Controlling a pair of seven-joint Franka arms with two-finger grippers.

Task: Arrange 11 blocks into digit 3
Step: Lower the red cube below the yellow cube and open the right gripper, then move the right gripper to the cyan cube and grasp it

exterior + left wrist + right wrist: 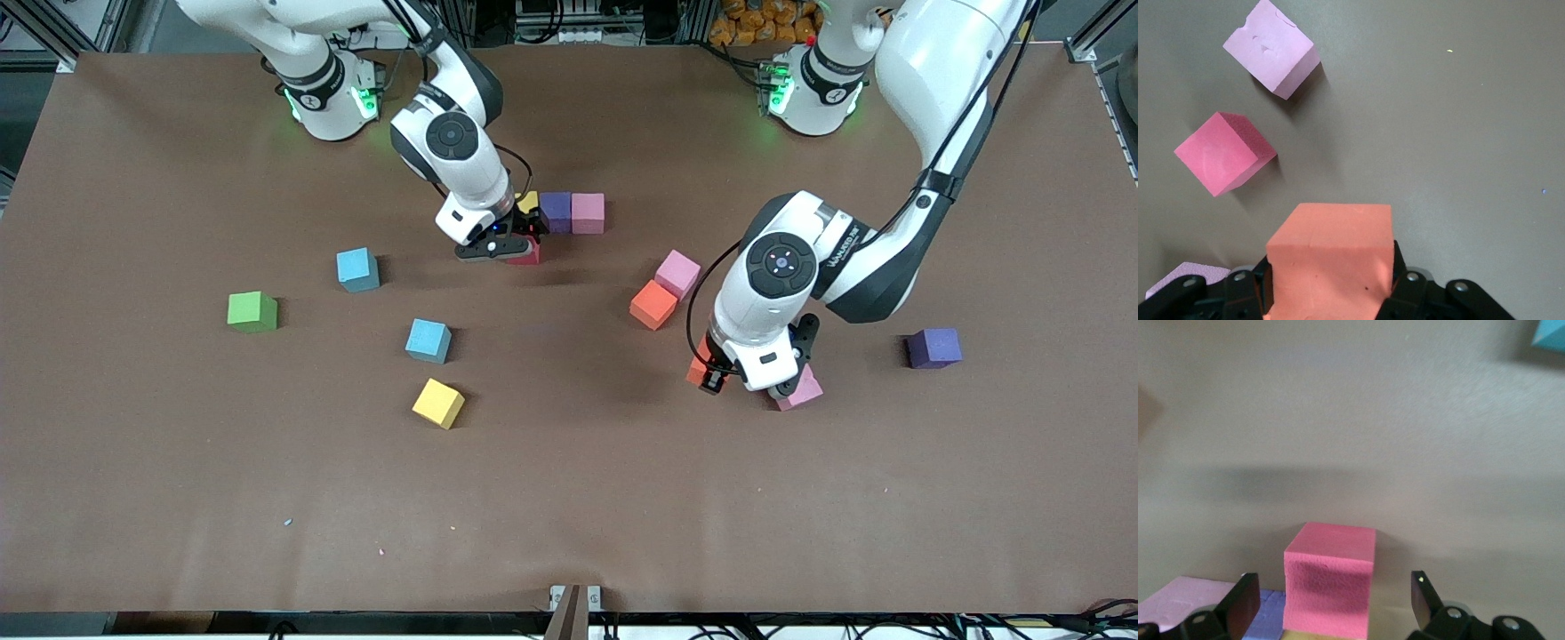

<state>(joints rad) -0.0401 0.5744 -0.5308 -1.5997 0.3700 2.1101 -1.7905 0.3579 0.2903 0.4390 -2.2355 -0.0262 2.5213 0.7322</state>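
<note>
The right gripper (507,247) is up above a red block (1330,577) with its fingers (1238,603) spread wide apart, not touching it. That red block sits on the table just nearer the front camera than a row of three blocks: a yellow block (528,201), a purple block (556,212) and a pink block (588,212), side by side and touching.

The left gripper (1331,293) is clamped on an orange block (1331,263), its fingers pressed against two opposite faces. In the front view the gripper hangs over the table well toward the left arm's end from the row, with another pink block (803,389) just beside it on the table.

Between the row and the left gripper lie a second orange block (653,304) and a third pink block (677,272), touching at a corner. A second purple block (933,348) sits apart, still closer to the left arm's end.

Toward the right arm's end from the row are two light blue blocks (358,269) (428,340), a second yellow block (438,403) nearest the front camera, and a green cube (252,312) farthest out.
</note>
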